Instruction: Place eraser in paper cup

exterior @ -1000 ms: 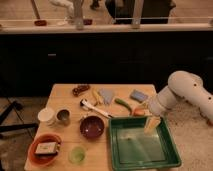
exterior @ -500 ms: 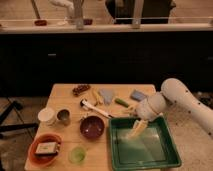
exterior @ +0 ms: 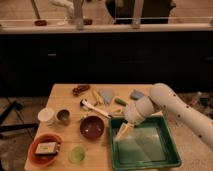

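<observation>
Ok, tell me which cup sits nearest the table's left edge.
The white paper cup, just left of the shiny metal cup; the green cup stands nearer the front. The gripper hangs over the green tray.

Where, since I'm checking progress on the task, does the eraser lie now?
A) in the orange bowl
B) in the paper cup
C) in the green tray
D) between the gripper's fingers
A: the eraser lies in the orange bowl, while the open gripper hangs over the left side of the green tray.
</observation>
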`<state>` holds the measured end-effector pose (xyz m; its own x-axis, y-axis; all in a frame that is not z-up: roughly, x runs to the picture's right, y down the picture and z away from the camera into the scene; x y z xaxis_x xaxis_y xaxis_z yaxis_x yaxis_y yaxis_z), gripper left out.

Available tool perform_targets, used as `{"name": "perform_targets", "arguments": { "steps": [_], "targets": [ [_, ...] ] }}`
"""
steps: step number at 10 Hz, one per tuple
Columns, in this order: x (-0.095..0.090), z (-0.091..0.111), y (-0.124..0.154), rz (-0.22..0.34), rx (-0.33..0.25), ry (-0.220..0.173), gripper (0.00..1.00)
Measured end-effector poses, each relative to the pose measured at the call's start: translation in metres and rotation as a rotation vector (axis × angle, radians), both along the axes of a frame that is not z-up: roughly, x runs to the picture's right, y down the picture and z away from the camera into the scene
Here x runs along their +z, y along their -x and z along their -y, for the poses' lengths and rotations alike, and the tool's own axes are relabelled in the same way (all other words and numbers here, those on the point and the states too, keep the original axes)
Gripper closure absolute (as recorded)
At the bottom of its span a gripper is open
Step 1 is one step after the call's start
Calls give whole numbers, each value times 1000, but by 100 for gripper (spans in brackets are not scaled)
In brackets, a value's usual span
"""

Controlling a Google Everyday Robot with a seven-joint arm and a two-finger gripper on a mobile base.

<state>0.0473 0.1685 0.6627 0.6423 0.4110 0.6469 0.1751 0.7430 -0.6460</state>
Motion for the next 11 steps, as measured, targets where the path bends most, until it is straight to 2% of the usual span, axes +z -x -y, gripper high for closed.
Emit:
{"name": "perform_targets", "arguments": {
  "steps": [8,11],
  "targets": [
    [1,-5,3,5,-6,4,20],
    [5,-21,42,38,-38,-9,20]
  ]
}}
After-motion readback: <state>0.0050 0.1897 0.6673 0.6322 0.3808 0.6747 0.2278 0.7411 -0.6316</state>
